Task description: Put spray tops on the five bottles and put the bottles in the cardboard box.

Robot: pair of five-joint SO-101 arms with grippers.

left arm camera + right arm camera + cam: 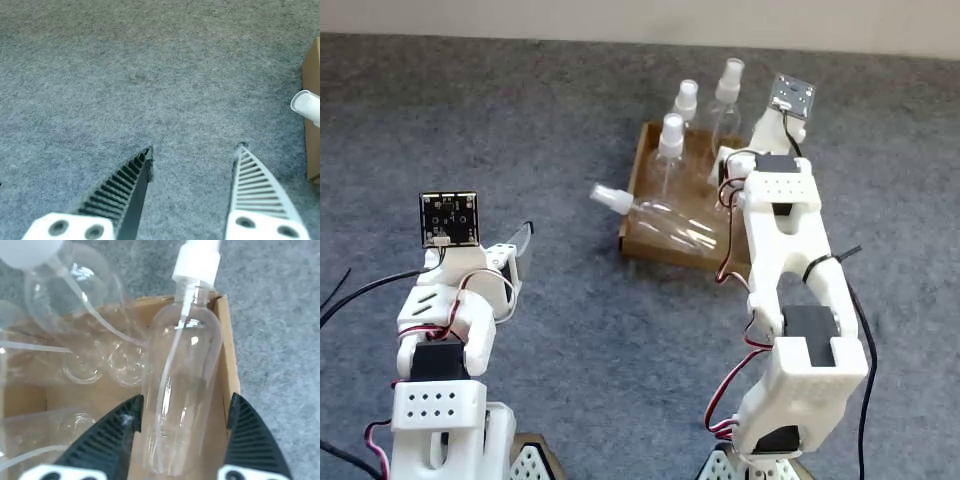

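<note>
High view: the box [660, 252] sits far, right of centre. In it I see three upright bottles [671, 150] with spray tops on, plus a lying bottle [665, 222] whose top pokes over the left rim. My right gripper [186, 396] is spread astride one of the upright bottles without clamping it. My left gripper [195, 147] gapes empty over the carpet [125, 75], near left.

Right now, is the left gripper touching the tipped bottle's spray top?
Apart. The left wrist view shows a wide stretch of bare carpet between the left gripper and the spray top at the box edge.
</note>
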